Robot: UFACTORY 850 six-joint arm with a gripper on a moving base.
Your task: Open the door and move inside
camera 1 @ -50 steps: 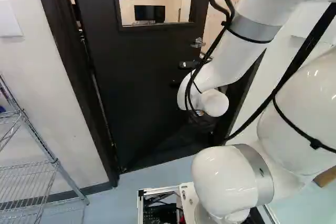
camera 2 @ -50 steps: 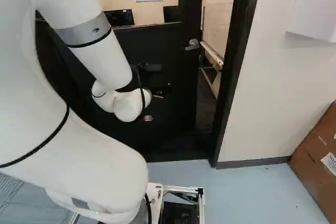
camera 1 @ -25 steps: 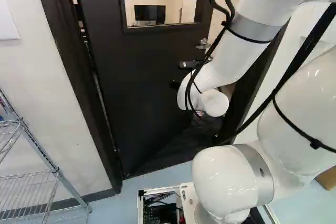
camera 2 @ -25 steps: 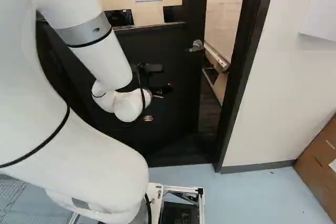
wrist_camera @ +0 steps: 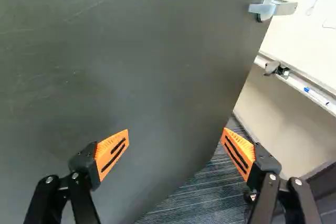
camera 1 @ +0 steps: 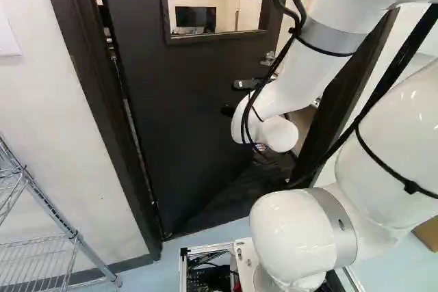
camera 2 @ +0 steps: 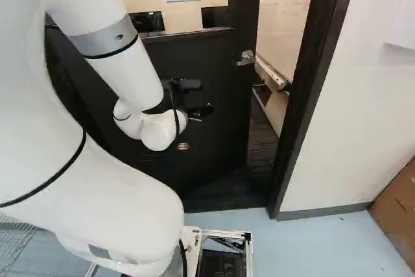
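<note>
The dark door stands ajar, swung away from the base, with a gap along its handle side in the right base view. Its silver lever handle is at that edge. Just in front of the door is my gripper, partly hidden by the wrist. In the wrist view my gripper is open with nothing between its fingers. Ahead of it is the door face; the handle lies farther off, near the door edge. One finger is over the door face, the other over the gap. Contact with the door cannot be told.
The dark door frame stands right of the gap, with a white wall beside it. A wire rack is at the left. Cardboard boxes sit at the right. Through the gap are a whiteboard and dark carpet.
The base has moved closer to the doorway, shifting the frame and rack in both base views. The door has swung farther from its frame, widening the gap. The arm holds its pose.
</note>
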